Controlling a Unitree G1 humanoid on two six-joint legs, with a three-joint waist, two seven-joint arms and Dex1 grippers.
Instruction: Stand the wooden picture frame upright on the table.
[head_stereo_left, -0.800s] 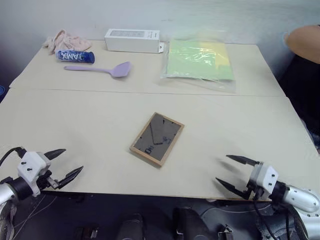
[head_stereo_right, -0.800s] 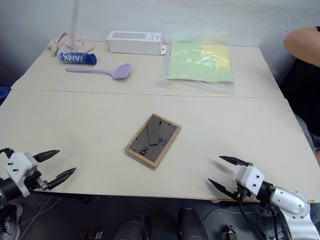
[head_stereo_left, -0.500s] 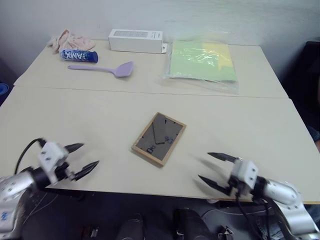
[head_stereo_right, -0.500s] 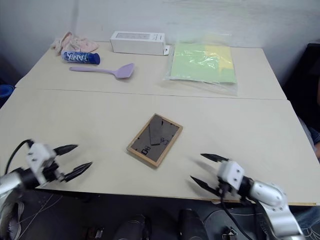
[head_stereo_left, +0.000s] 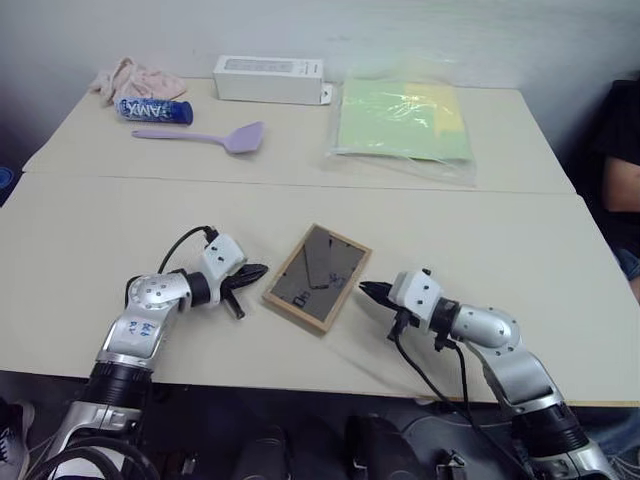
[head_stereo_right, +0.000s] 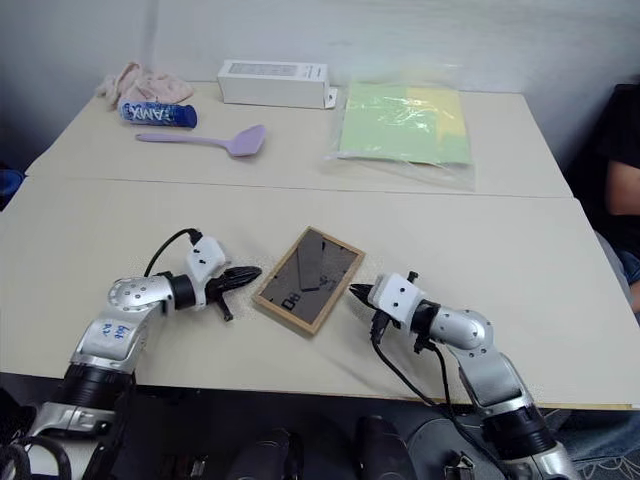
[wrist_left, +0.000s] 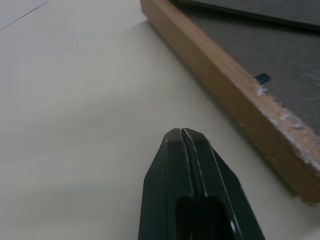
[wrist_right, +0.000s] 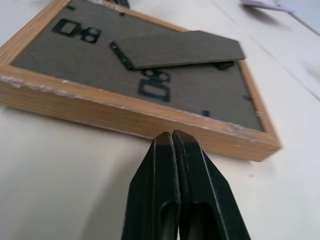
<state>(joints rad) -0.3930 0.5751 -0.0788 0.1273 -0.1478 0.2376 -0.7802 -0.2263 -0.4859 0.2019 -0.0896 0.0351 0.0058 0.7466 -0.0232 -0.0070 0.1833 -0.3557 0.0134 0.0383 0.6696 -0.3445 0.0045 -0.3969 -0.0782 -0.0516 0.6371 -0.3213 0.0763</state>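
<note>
Lying face-down near the middle of the front slab of the surface (head_stereo_left: 480, 240), the wooden picture frame (head_stereo_left: 316, 277) shows its dark back panel upward, stand folded flat. Left gripper (head_stereo_left: 255, 270) sits just beside the frame's left edge, fingers pressed together and holding nothing. Right gripper (head_stereo_left: 366, 290) sits just beside the right edge, fingers likewise closed and empty.

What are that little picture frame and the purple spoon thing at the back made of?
The picture frame border looks like light, unvarnished wood: grain shows and its edges are chipped pale. Its dark grey back panel and fold-out stand look like matte pressed board, though that is a guess. The purple spatula looks like smooth moulded plastic or silicone; which one cannot be told.
</note>
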